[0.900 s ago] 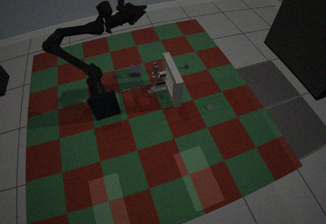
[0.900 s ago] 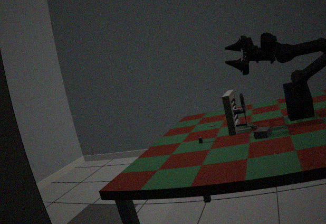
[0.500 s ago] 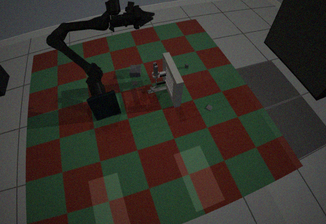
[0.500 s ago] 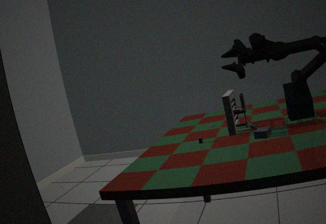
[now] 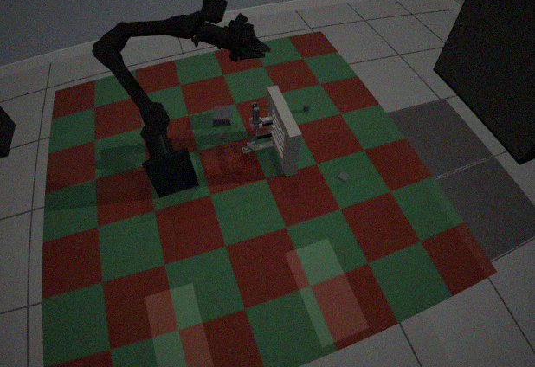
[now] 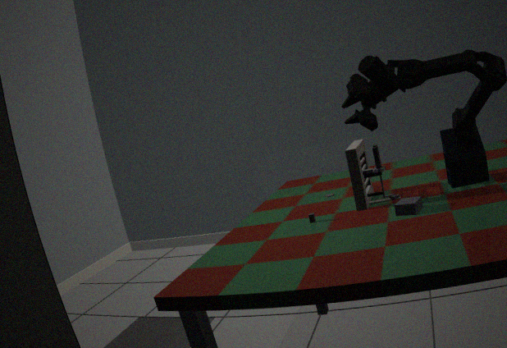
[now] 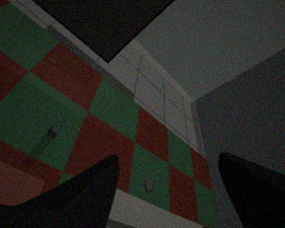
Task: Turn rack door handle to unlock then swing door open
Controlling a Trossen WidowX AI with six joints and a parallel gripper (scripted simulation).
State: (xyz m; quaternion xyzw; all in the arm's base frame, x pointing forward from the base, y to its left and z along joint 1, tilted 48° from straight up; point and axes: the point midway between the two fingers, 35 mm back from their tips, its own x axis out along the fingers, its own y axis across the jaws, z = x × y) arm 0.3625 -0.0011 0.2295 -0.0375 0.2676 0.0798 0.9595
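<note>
From here, the black six-joint arm (image 5: pixel 143 28) (image 6: pixel 440 66) arches high — its black two-fingered gripper (image 5: pixel 267 52) (image 6: pixel 345 115) (image 7: pixel 169 161) parted, tilted downward above the pale slatted rack door (image 5: pixel 281 127) (image 6: pixel 358 174).

Arm, one, near-black and matte throughout. Base (image 5: pixel 170 173) (image 6: pixel 465 157): boxy block, faintly blue-tinged, farthest from the jaws (image 5: pixel 267 53) (image 6: pixel 344 114). Links (image 5: pixel 149 28) (image 6: pixel 445 65): slim, with bulkier, angular joint housings. Behind the jaws: one blocky protrusion (image 5: pixel 214 9) (image 6: pixel 371 66). Jaws: two dark, wedge-shaped fingers, broad at the root, tapering to blunt points. Cables, screws, markings: too dark to tell.
</note>
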